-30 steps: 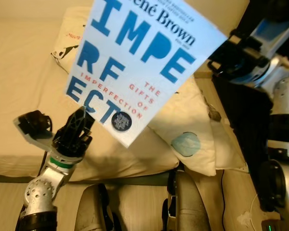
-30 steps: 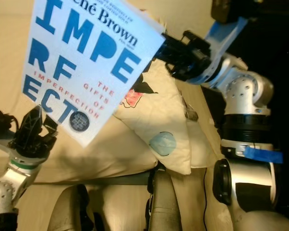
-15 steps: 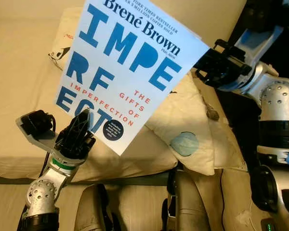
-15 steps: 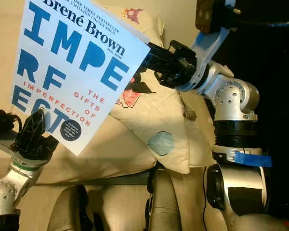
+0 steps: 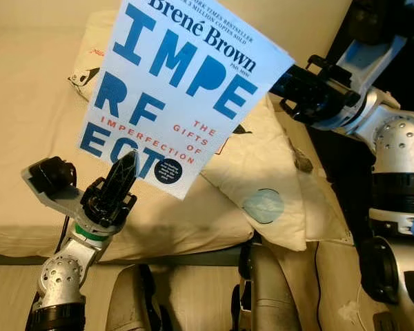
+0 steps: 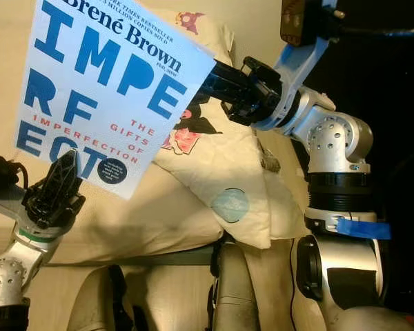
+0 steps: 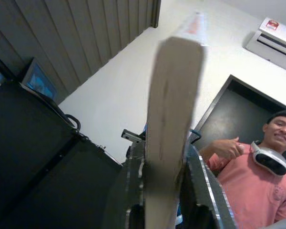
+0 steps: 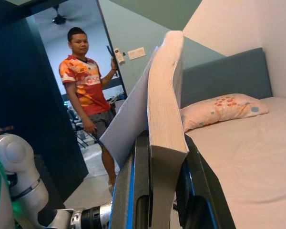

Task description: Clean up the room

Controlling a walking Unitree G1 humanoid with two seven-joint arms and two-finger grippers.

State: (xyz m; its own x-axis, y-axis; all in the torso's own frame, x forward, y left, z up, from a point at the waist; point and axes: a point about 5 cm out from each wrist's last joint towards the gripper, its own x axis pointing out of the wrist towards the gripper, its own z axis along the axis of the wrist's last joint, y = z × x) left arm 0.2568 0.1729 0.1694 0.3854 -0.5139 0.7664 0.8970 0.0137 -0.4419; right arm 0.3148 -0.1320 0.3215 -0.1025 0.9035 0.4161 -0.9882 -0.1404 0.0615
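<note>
A paperback book point(image 5: 179, 89) with a pale blue cover and big blue letters is held up in the air over the bed. My right gripper point(image 5: 284, 77) is shut on its right edge. From below, my left gripper point(image 5: 126, 162) points up and closes on the book's lower edge. The left wrist view has the book's page edge point(image 7: 169, 119) standing between the two fingers. In the right wrist view the page block point(image 8: 164, 105) is likewise clamped between the fingers.
Under the book lies a bed point(image 5: 27, 138) with a cream sheet and printed pillows point(image 5: 262, 172). Dark furniture stands at the right. A person in a red shirt point(image 7: 257, 191) and a person in an orange shirt point(image 8: 86, 86) stand nearby.
The book has swung left and a little lower with my right gripper. My left gripper's fingers have straightened upward onto the book's lower edge.
</note>
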